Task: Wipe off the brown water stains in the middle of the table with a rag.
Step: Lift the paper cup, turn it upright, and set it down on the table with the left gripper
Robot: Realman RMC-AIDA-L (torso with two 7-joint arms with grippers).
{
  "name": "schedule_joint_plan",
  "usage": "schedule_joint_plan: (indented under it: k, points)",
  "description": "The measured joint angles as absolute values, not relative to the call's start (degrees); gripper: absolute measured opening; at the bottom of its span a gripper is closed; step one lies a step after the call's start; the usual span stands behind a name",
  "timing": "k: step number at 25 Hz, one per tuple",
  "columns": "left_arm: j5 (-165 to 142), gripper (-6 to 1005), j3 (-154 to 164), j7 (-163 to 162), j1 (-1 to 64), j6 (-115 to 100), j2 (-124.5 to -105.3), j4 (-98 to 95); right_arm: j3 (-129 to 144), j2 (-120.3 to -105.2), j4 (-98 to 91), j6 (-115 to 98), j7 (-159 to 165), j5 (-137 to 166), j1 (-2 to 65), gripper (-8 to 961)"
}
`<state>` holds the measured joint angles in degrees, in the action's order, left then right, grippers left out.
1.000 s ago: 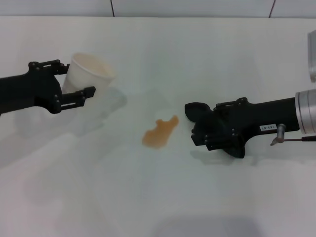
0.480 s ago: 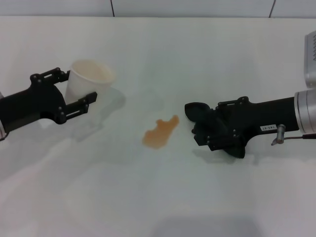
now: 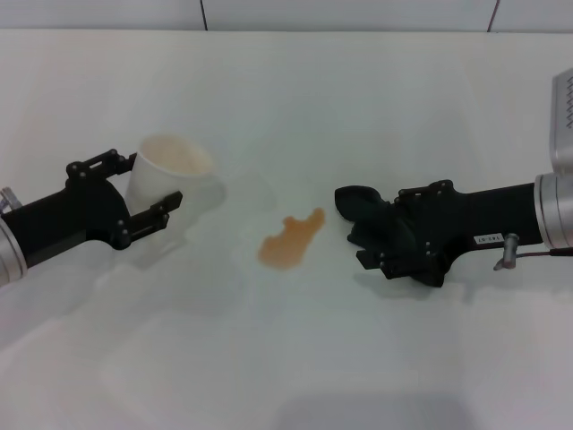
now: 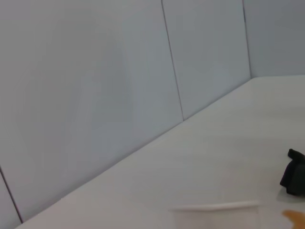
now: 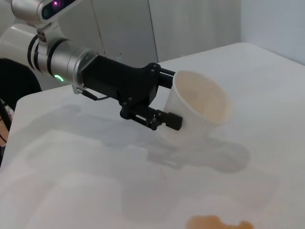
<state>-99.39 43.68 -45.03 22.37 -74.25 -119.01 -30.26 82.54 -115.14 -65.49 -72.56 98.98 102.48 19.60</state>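
Observation:
The brown water stains [image 3: 289, 240] lie as one orange-brown blotch in the middle of the white table [image 3: 295, 98]. My right gripper [image 3: 365, 222] is just right of the blotch, low over the table, shut on the black rag [image 3: 355, 201], which bulges from its tip a short way from the stain's right edge. My left gripper [image 3: 148, 184] is left of the stain, shut on a tilted white paper cup [image 3: 166, 172] with tan inside. The right wrist view shows that cup [image 5: 200, 107], the left gripper [image 5: 164, 98] and the stain's edge [image 5: 217, 223].
A grey panelled wall [image 4: 95, 95] runs along the table's far edge. The left wrist view shows the cup's rim [image 4: 214, 207], the rag [image 4: 293, 179] and a bit of the stain [image 4: 296, 218]. Bare tabletop lies in front of the stain.
My left gripper has moved nearer and a little to the right with the cup in it. The right gripper with the rag has hardly moved.

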Motion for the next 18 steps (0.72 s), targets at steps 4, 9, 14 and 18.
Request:
schedule_joint_plan:
  k: [4,9,14,18]
  points:
    - [-99.26,686,43.75,-44.53,21.94,-74.13,-119.06,-29.58,82.54,-115.14,-65.39,-72.51,98.32,102.48,19.6,699]
    - [-99.22,687,43.78,-43.48,21.82,-73.56,-119.1,-28.26,82.52,-115.14,-65.39,-72.5,97.72,102.76,19.49,698]
    - [-99.15,687,43.77,-42.7,21.57,-73.04,-119.14,-27.21,82.5,-115.14,-65.39,-72.51,97.56,103.79,19.39,697]
    - [-98.48,687,43.77,-42.85,21.02,-73.01,-119.13,-27.19,82.52,-115.14,-65.39,-72.51,97.55,103.88,19.39,697]
